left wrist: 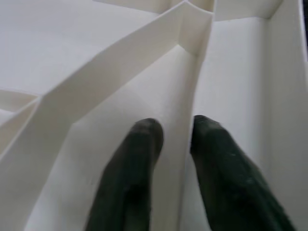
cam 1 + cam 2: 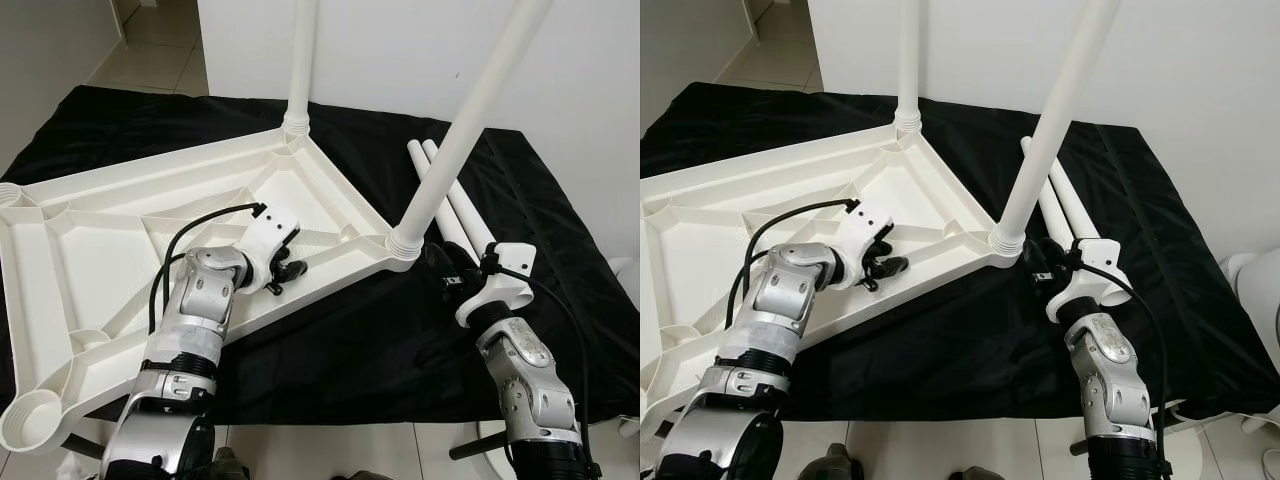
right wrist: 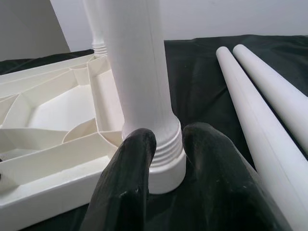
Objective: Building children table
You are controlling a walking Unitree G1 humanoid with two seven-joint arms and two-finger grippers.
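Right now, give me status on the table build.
Left gripper open around a rib of the upturned tabletop. Right gripper at base of near fitted leg. Two spare legs beside it.

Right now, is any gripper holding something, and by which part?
No. The left gripper is open around a thin rib of the upturned white tabletop. The right gripper is just short of the threaded base of the near screwed-in leg.

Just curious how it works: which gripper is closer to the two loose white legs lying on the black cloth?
Right. The right gripper is beside the loose legs, by the fitted leg's base; the left gripper is over the tabletop's ribs.
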